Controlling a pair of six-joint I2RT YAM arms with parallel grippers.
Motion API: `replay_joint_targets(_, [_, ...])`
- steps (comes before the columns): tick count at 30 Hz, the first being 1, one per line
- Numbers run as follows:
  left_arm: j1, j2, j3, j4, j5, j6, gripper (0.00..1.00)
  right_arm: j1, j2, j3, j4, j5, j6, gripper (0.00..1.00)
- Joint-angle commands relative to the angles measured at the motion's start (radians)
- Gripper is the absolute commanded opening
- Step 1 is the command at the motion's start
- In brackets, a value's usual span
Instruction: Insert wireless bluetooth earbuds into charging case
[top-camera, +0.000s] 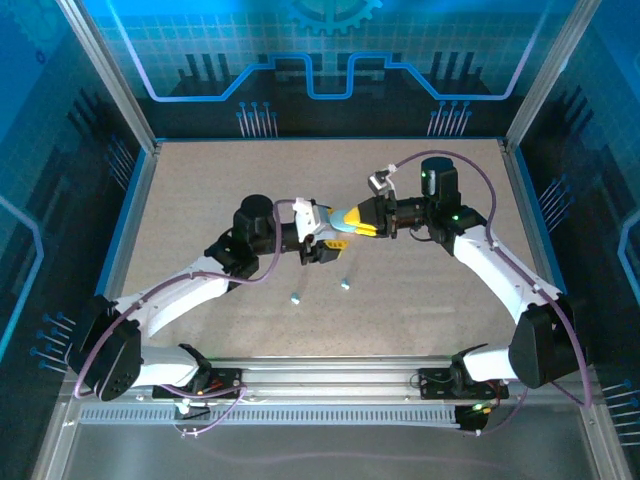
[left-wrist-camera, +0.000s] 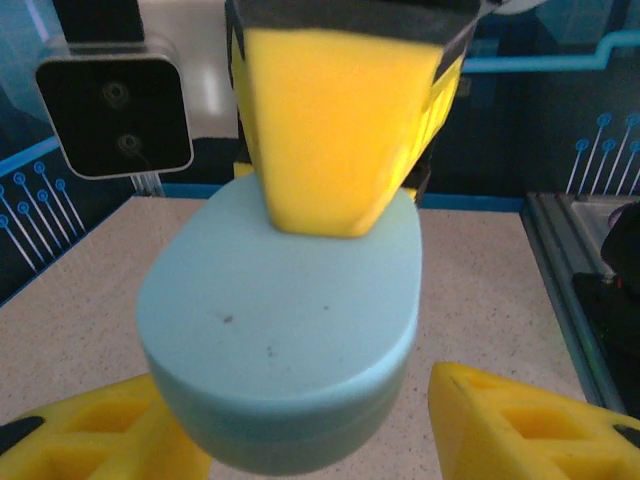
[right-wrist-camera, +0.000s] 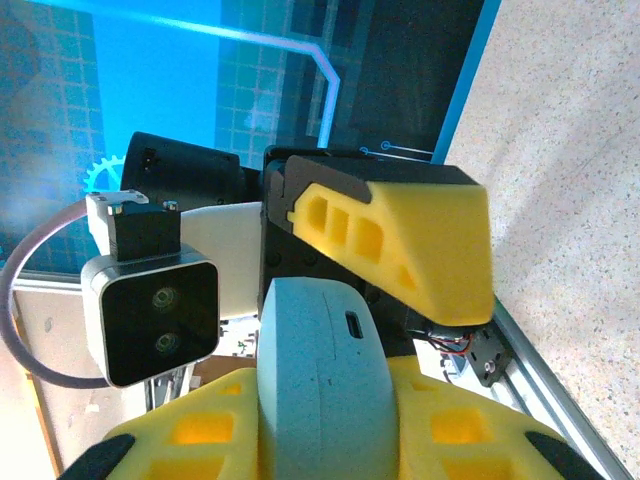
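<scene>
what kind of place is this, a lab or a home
Probably a purpose-built robot test cell, not a home: aluminium frame posts, blue circuit-pattern wall panels, and two arms bolted to a rail at the edge of a speckled table.

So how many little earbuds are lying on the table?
2. The left earbud and the right earbud lie apart near the middle of the table. More may hide inside the lifted case.

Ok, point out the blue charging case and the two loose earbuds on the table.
blue charging case (left-wrist-camera: 280, 330): left wrist view, middle of its broad face.
left-hand earbud (top-camera: 296, 297): top external view, its middle.
right-hand earbud (top-camera: 345, 284): top external view, its middle.
</scene>
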Motion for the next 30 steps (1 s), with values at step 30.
replay_joint_targets(30, [0.023, 0.049, -0.038, 0.370, 0.103, -0.225, 0.50, -0.011, -0.016, -0.037, 0.162, -0.035, 0.109, 0.22])
